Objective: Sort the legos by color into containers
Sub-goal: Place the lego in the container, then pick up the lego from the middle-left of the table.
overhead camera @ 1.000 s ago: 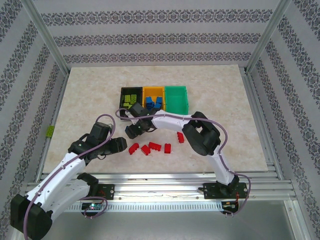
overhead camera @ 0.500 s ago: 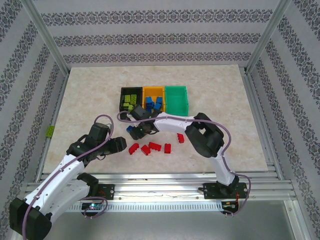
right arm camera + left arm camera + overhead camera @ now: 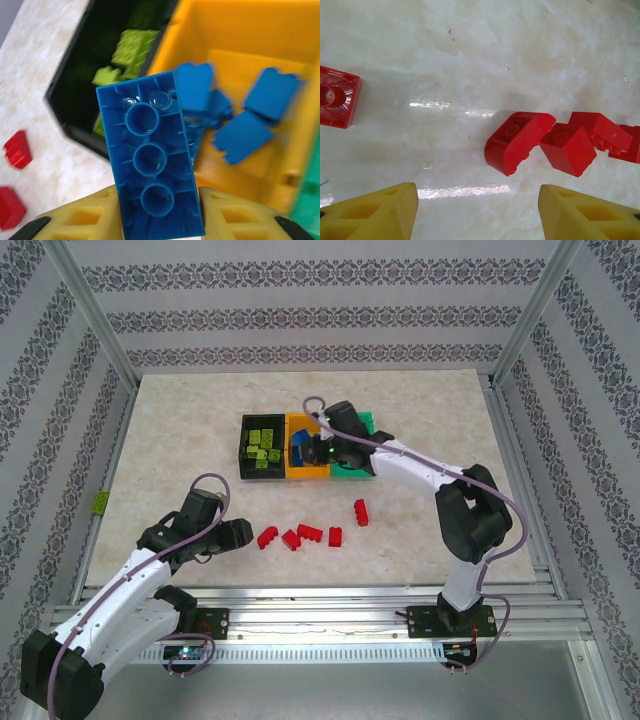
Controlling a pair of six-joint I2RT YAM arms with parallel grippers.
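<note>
Over the orange bin (image 3: pixel 316 471), my right gripper (image 3: pixel 303 451) is shut on a long blue lego (image 3: pixel 152 155), held studs-down between the yellow fingers (image 3: pixel 235 215). Several blue legos (image 3: pixel 240 135) lie in that orange bin (image 3: pixel 260 30). To its left, the black bin (image 3: pixel 60 90) holds lime green legos (image 3: pixel 132 47). My left gripper (image 3: pixel 240 532) hangs open just left of a row of red legos (image 3: pixel 300 536). In the left wrist view a curved red lego (image 3: pixel 517 140) lies ahead of the open gripper (image 3: pixel 477 215), with more red ones (image 3: pixel 568 148) to its right.
The green bin (image 3: pixel 352 473) stands right of the orange one, partly behind my right arm. One red lego (image 3: pixel 360 511) lies apart, right of the row. Another red brick (image 3: pixel 337 97) sits at the left edge of the left wrist view. Metal frame posts border the table.
My right gripper shut on the blue lego near the red row and carried it back over the orange bin. The left arm has barely moved.
</note>
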